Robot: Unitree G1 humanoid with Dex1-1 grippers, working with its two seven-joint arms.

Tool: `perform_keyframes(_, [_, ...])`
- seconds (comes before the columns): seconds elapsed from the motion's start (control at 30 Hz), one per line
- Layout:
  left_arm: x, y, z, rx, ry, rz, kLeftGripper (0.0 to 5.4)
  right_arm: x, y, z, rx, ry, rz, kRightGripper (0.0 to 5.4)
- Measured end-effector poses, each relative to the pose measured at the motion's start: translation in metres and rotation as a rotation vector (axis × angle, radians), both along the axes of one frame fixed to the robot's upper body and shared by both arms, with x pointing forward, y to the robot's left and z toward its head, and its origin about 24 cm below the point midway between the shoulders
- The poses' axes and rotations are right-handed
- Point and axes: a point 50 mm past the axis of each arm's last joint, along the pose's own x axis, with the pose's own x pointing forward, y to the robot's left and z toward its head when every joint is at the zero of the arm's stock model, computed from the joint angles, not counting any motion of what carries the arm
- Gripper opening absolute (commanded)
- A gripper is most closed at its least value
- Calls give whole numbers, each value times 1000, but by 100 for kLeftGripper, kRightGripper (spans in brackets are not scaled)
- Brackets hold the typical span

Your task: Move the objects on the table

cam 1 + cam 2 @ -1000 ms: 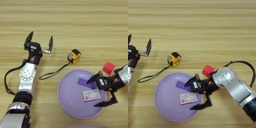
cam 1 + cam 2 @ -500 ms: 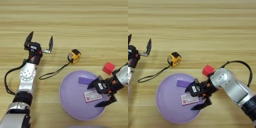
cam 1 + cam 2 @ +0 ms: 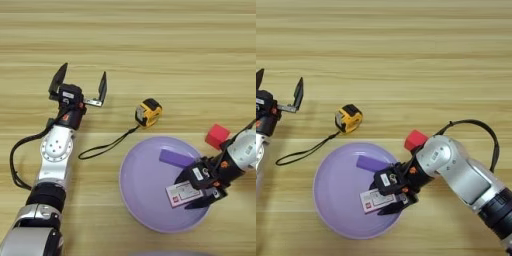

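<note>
**Desk contents, one moment**

Right pincer (image 3: 387,196): over the purple plate (image 3: 336,200), fingers clenched on the one flat white box with red edge (image 3: 376,201), which sat low over the plate's right half. One purple block (image 3: 372,163) lay in the plate, just behind the box. One red cube (image 3: 415,140) rested on the desk (image 3: 150,50) beside the plate's far right rim, partly hidden by the right arm. One yellow-and-black tape measure (image 3: 149,112) lay beyond the plate, its black cord (image 3: 102,147) trailing left. Left pincer (image 3: 80,86): fingers spread, empty, well apart at the left.
</note>
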Motion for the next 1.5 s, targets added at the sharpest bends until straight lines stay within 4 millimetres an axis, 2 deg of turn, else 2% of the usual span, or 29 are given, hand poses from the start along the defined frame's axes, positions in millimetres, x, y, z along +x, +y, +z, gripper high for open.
perform_keyframes(0.47, [0, 0, 1, 0, -3, 0, 540, 5, 0, 2, 26, -11, -46, 209])
perform_keyframes(0.57, [0, 0, 1, 0, -3, 0, 540, 9, -2, 9, 58, -28, -75, 209])
perform_keyframes(0.83, [1, 0, 0, -1, 3, 0, 540, 19, -10, 44, 217, -88, -163, 209])
perform_keyframes(1.03, [3, -1, -1, -1, 11, 0, 540, 33, -31, 62, 252, -174, -271, 209])
perform_keyframes(1.23, [2, -1, -2, -1, 9, 1, 540, 50, -67, 66, 234, -245, -426, 209])
perform_keyframes(1.5, [2, -1, -1, -1, -1, 0, 540, 53, -108, 68, 209, -292, -568, 209])
